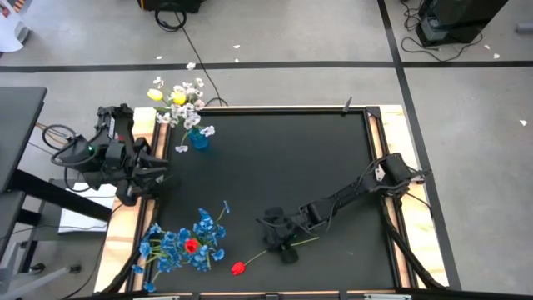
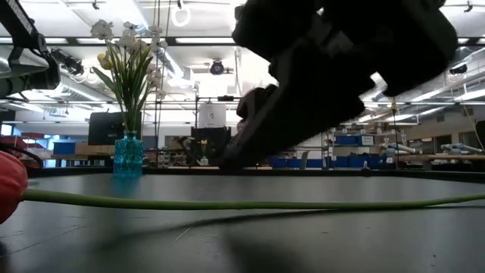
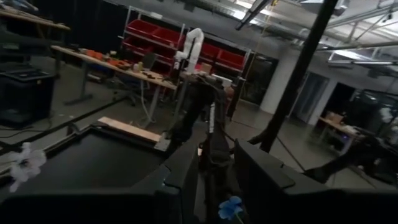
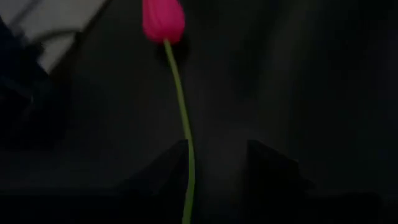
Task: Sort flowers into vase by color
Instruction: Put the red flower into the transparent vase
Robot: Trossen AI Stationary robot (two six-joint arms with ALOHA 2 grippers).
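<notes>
Flowers are mostly sorted already, as far as we can judge: yellow tulips and white sprays stand together in a blue vase near the far left corner of the table, and a thick bunch of blue blossoms with one red tulip in their middle sits near the front left. We cannot make out the vase under that second bunch. What looks left is a single red tulip lying flat on the table, its long green stem stretched out along the surface.

We have the right gripper down low over that stem. In the right wrist view the stem runs up between our two dark fingers, closer to one finger than to the middle of the gap, and the red head lies well ahead of the fingertips. The fingers stand apart around the stem with space showing on one side, so we judge it is not yet clamped. From table height the stem lies flat on the table below the gripper's dark bulk.

Our left gripper waits at the left edge of the table, between the two bunches; its fingers stand a little apart with nothing between them
</notes>
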